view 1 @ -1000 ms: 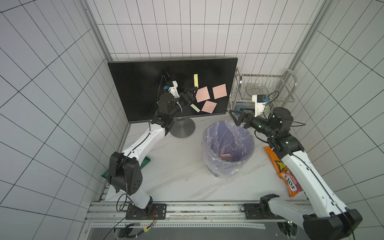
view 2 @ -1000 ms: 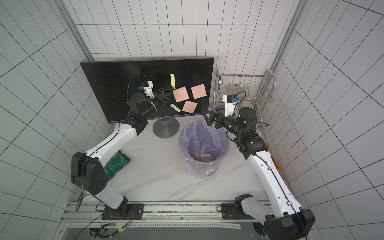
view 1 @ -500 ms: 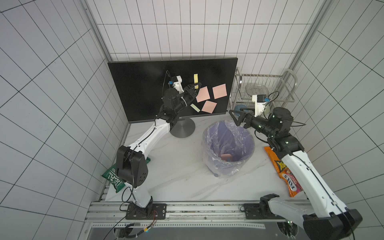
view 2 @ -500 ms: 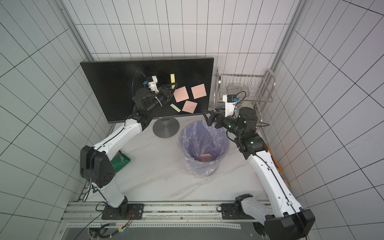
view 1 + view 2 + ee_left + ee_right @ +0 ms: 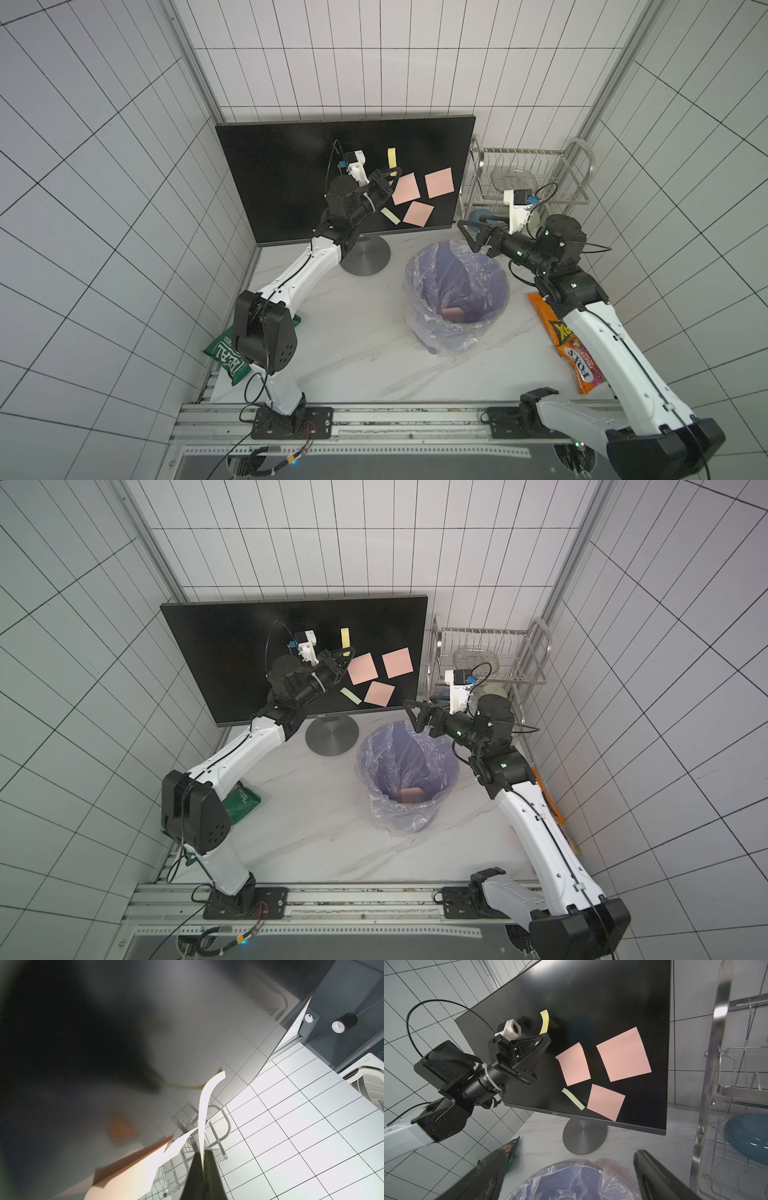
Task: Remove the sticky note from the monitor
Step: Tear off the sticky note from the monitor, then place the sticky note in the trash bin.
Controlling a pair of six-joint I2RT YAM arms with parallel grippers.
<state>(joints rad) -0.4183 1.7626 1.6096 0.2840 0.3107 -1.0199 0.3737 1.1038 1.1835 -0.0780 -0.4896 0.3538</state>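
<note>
Our left claw (image 5: pixel 548 1040) is clamped on the lower end of the yellow sticky note (image 5: pixel 544 1021), a narrow strip running up the monitor (image 5: pixel 591 1001) towards its top edge, its upper end seemingly stuck to the screen. We judge the pull goes straight off the glass. Our right claw (image 5: pixel 467 237) gapes near the bin (image 5: pixel 409 282), farther away.

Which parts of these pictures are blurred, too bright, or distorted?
Left wrist view: the large flat black monitor is a dark out-of-focus smear; the narrow yellow paper strip pinched in the left gripper is washed out to white. Right wrist view: the screen is sharp, its own near fingers blurred. Both top views: even light; the white wall tiles look bent by the wide lens.
</note>
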